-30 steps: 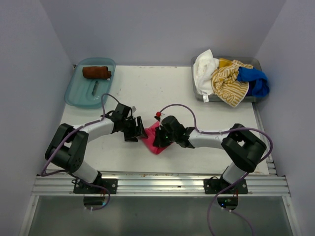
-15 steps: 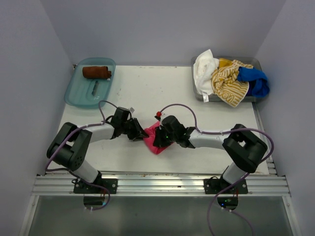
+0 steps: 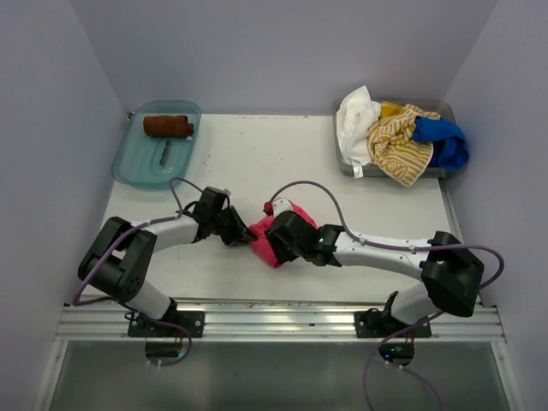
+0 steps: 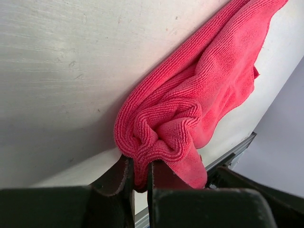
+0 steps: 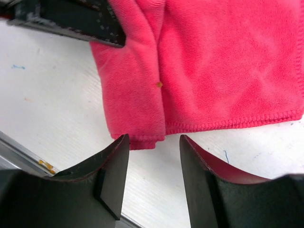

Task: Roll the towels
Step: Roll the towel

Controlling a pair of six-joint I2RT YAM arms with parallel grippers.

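The left gripper (image 4: 140, 170) is clamped; the right gripper (image 5: 153, 140) gapes.

White tabletop (image 3: 282, 154) across the middle of the frame, translucent teal tray (image 3: 135, 174) at its upper left corner, small dark object (image 3: 166, 154) lying inside it, grey bin (image 3: 438, 104) at upper right, aluminium rail (image 3: 274, 324) along the bottom, pale lilac walls (image 3: 282, 51) around.

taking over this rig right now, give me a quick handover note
Left gripper: shut on the bunched edge of the pink towel.
Right gripper: open over that towel's hem, holding nothing.
Pink towel: on the table, not rolled.
Brown towel: rolled, in the tray.
White towel, striped towel, blue towel: heaped in the bin.
Done: brown. Left: pink, then the heap.
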